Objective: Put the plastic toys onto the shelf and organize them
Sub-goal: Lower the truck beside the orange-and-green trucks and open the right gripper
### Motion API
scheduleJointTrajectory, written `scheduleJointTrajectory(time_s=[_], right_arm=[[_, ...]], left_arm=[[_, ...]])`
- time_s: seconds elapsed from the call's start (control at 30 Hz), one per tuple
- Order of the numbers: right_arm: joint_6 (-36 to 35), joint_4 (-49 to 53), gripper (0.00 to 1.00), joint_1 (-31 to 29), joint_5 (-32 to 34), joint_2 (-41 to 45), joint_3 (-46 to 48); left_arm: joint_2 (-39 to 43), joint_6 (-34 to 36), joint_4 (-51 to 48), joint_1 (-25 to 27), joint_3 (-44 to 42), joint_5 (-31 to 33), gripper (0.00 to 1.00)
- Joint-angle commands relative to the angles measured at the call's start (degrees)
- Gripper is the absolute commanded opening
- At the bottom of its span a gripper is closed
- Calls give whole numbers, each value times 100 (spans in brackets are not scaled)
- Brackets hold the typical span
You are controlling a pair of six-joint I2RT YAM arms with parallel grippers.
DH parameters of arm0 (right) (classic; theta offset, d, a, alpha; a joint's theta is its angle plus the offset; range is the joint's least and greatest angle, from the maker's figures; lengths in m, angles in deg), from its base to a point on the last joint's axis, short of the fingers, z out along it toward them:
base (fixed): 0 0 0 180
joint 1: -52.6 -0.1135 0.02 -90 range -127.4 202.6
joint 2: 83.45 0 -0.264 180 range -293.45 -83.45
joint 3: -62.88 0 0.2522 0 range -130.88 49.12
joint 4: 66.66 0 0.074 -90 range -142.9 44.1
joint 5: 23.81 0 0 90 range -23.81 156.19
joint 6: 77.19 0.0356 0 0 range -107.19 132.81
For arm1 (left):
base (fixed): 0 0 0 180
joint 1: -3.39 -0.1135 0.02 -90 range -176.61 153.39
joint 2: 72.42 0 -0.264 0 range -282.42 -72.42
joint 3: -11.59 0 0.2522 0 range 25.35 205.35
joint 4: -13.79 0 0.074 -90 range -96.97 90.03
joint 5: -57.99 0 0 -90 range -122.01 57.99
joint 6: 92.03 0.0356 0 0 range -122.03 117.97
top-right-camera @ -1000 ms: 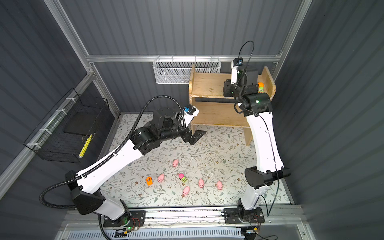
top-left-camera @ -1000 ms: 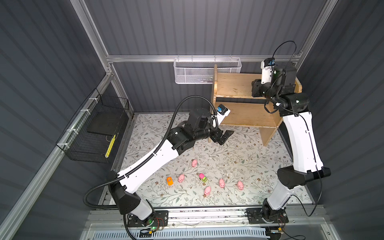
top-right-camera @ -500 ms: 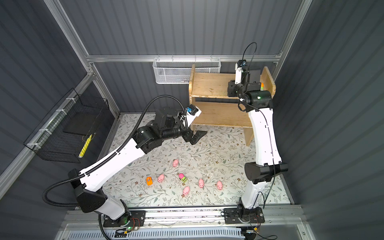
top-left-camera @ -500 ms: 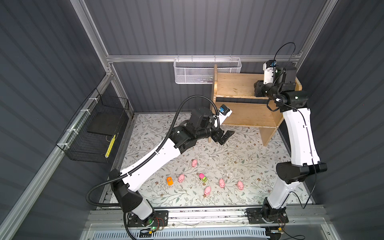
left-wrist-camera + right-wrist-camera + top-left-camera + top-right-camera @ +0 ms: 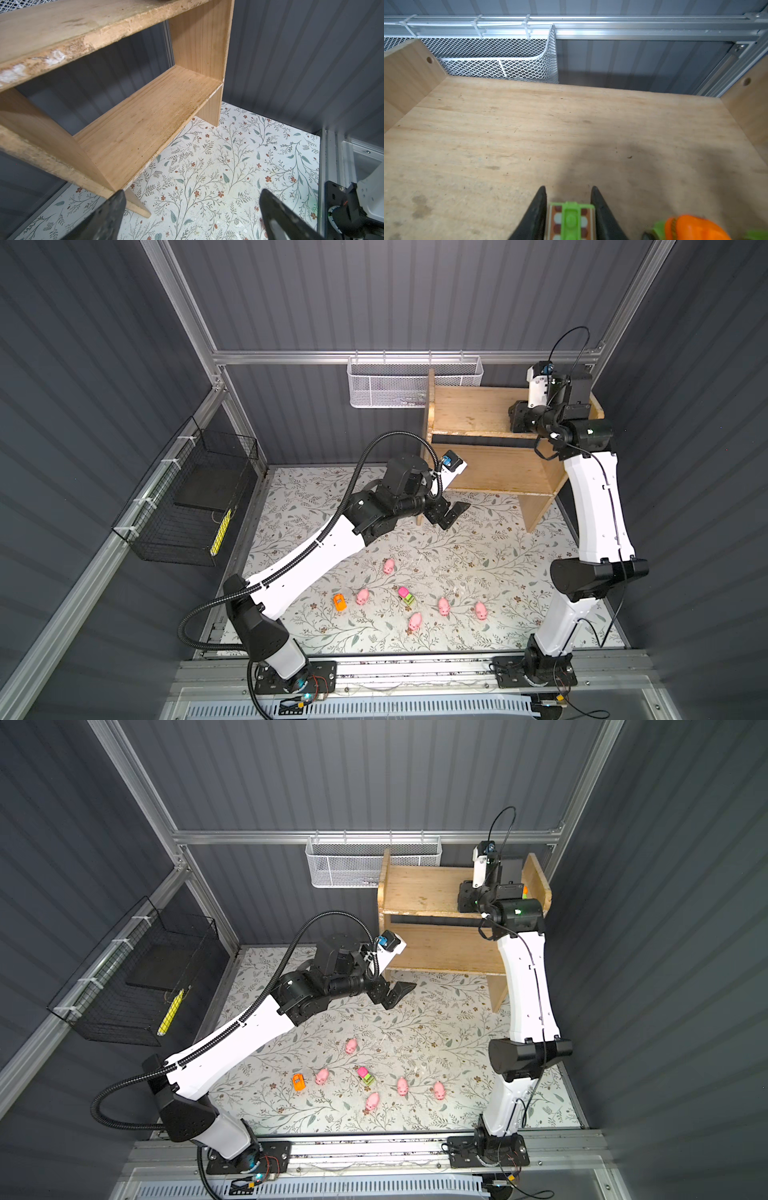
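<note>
**Green vehicle gripped on the top tier, seven toys down on the mat**

Up high first: the right gripper (image 5: pixel 569 190) is over the top board of the shelf (image 5: pixel 529 124). Its two black fingers (image 5: pixel 538 204) are pressed in on either side of a green vehicle (image 5: pixel 572 220), pinching it. Whether its wheels sit on the wood or hang just above, the wrist view does not let me tell. Just beside it, towards the right side panel, an orange-and-green toy (image 5: pixel 691 227) rests on the same board. Past the shelf's back edge hangs the white mesh basket (image 5: pixel 500 56), fixed to the rail.

Down low now: the left gripper (image 5: pixel 192 192) hovers above the floral mat (image 5: pixel 228 166) at the front left corner of the shelf, jaws spread wide. The lower tier lies just ahead of it.

In both top views the other toys lie on the mat towards the front rail, well apart from the shelf. There are five pink pigs (image 5: pixel 388 566): one alone further back, four strung loosely across nearer the rail. An orange car (image 5: pixel 339 601) sits at the left end, just beside a pig. A pink-and-green vehicle (image 5: pixel 406 596) stands near the middle of the group. The black wire basket (image 5: pixel 187 497) hangs on the left wall
</note>
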Motion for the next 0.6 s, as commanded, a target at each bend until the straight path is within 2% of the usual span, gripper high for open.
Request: scheduleJointTrajectory(time_s=[0.0,0.57], right_arm=[[97,34,34,68,-91,-52,-125],[292,210,53,85,-148,-155,-496]], left_arm=[[-86,128,-5,-15,230,45,100],[140,194,104,-15,-6,194,100]])
